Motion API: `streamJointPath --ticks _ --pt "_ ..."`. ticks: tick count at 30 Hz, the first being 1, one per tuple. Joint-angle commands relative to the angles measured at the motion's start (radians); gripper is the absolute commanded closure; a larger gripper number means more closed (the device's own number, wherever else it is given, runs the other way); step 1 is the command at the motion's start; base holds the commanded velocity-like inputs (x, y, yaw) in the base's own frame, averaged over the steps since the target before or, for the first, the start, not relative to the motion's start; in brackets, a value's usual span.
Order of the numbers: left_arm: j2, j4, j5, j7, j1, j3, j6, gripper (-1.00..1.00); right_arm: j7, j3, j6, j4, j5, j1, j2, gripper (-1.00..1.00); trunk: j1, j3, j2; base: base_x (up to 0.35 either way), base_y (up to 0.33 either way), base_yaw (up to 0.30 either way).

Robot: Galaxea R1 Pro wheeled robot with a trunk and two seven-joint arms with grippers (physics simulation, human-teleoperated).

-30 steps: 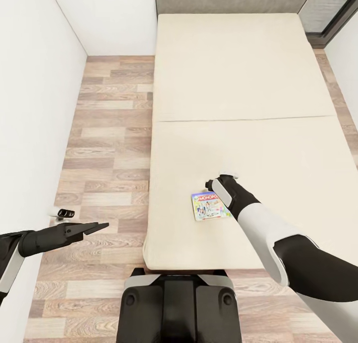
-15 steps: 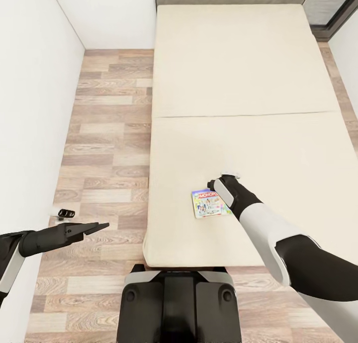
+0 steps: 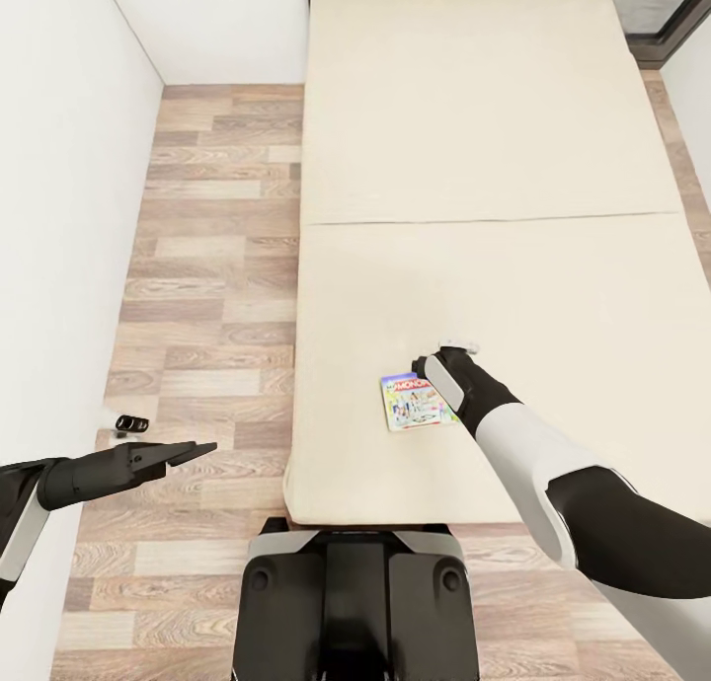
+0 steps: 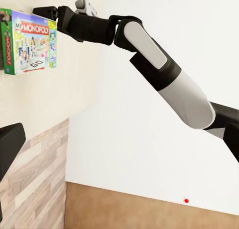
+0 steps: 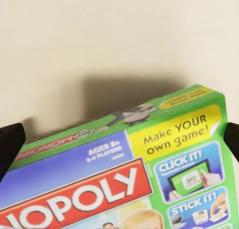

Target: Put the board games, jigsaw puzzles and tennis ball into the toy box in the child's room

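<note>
Head view: the robot stands at the foot of a bed (image 3: pixel 474 148), looking down over its cream mattress, with wood-plank floor (image 3: pixel 207 266) on the left and a white wall (image 3: pixel 59 217) beyond it.
Board game: the green-and-white Monopoly box (image 3: pixel 417 403) lies flat on the mattress near the bed's near edge, its red logo toward the far end.
Right pincer: the right pincer (image 3: pixel 427 367) sits at the far right corner of the Monopoly box, low over the mattress; the wrist covers the tips, so from here I cannot tell whether the jaws grip.
Right wrist view: the Monopoly box (image 5: pixel 144 174) sits between the two dark fingertips (image 5: pixel 10 144), which stand wide at either side of the picture; the jaws are spread and apart from the box's edges, not clamped on it.
Left wrist view: the Monopoly box (image 4: pixel 29 42) rests on the mattress with the right pincer (image 4: pixel 50 12) at its corner, and the right arm (image 4: pixel 164 74) reaches across in black and white segments.
Left pincer: the left pincer (image 3: pixel 193 451) hangs over the floor beside the bed, well apart from the box, holding nothing; its fingers are spread wide open.
Floor item: a small dark object (image 3: pixel 128 425) lies by the wall, too small to identify.
</note>
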Motion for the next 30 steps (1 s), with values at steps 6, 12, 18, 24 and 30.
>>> streamJointPath --ticks 6,12,18,24,30 --pt "0.0 0.0 -0.001 -0.003 0.0 0.0 0.011 -1.0 -0.008 0.008 0.003 -0.002 -0.01 -0.001 0.0 -1.0 0.001 -0.006 -0.002 0.0 0.0 0.0" --pt "0.0 0.0 -0.001 -0.003 0.0 0.0 0.011 -1.0 -0.008 0.008 0.003 -0.002 -0.01 -0.001 -0.001 -1.0 0.001 -0.006 -0.002 0.0 0.0 0.0" --pt "0.0 0.0 -0.001 -0.003 0.0 0.0 0.011 -1.0 -0.008 0.008 0.003 -0.002 -0.01 0.0 -0.001 -1.0 0.001 -0.006 -0.002 -0.011 0.0 0.0" --pt "0.0 0.0 0.0 -0.004 0.0 0.0 0.011 -1.0 -0.008 0.008 0.003 -0.002 -0.01 0.0 -0.002 -1.0 0.001 -0.006 -0.002 -0.127 0.0 0.0" --pt "0.0 0.0 0.0 -0.004 0.0 0.0 0.011 -1.0 -0.004 0.009 0.001 -0.002 -0.01 0.001 -0.002 -1.0 0.001 -0.006 -0.002 -0.078 0.0 0.0"
